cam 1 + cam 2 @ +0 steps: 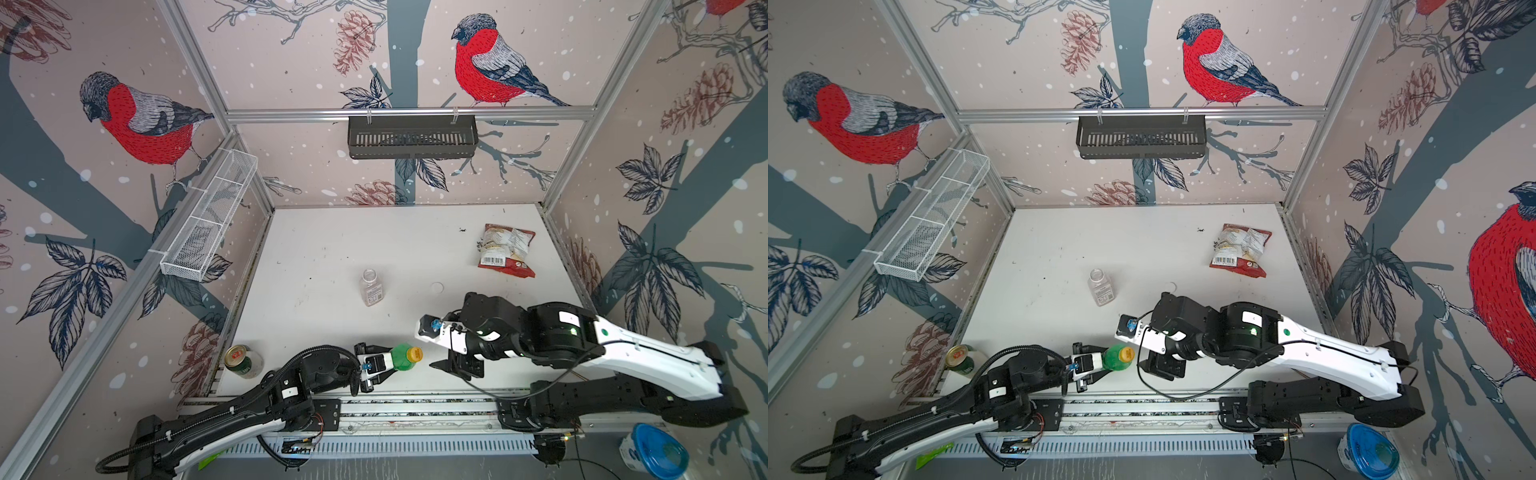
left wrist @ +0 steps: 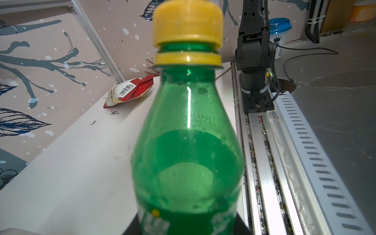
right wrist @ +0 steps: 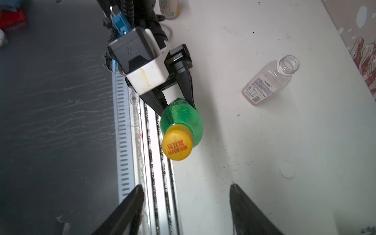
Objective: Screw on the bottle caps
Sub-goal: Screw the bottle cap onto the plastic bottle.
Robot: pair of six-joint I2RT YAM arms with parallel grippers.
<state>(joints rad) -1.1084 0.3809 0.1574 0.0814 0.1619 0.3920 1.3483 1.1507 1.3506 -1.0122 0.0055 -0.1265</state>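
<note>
Nearest us, at the front edge of the white tabletop [image 1: 316,257] just inside the rail, the left gripper [image 3: 178,104] is clamped narrow on the lower body of the translucent green plastic bottle [image 1: 400,357]. It holds the bottle tilted, neck toward the right arm; we cannot tell whether the base touches the surface. The round orange-yellow plastic screw cap [image 3: 177,144] sits on the neck, and in the left wrist view a strip of green shows between it and the yellow ring below, so we judge it not fully tightened. We expect this bottle to be light, thin-walled and springy, and smooth enough to spin in a grip, so the hold belongs low on the body, firm but not crushing. The cap looks stiff and is best taken across its side. The right gripper [image 3: 186,186] hangs just short of that cap, jaws spread wide and empty, wrist angled down over the front edge, forearm reaching in from the right. Farther in, near the middle of the tabletop, the wider white round plastic cap [image 1: 437,287] lies flat and alone; it is thin and pale against the surface, so awkward to pinch. To its left at about the same depth, the clear squarish plastic bottle with a white barcode label [image 1: 371,287] appears to stand upright, mouth open and uncapped. Unheld it would tip easily, so we would grasp its flat sides.
</note>
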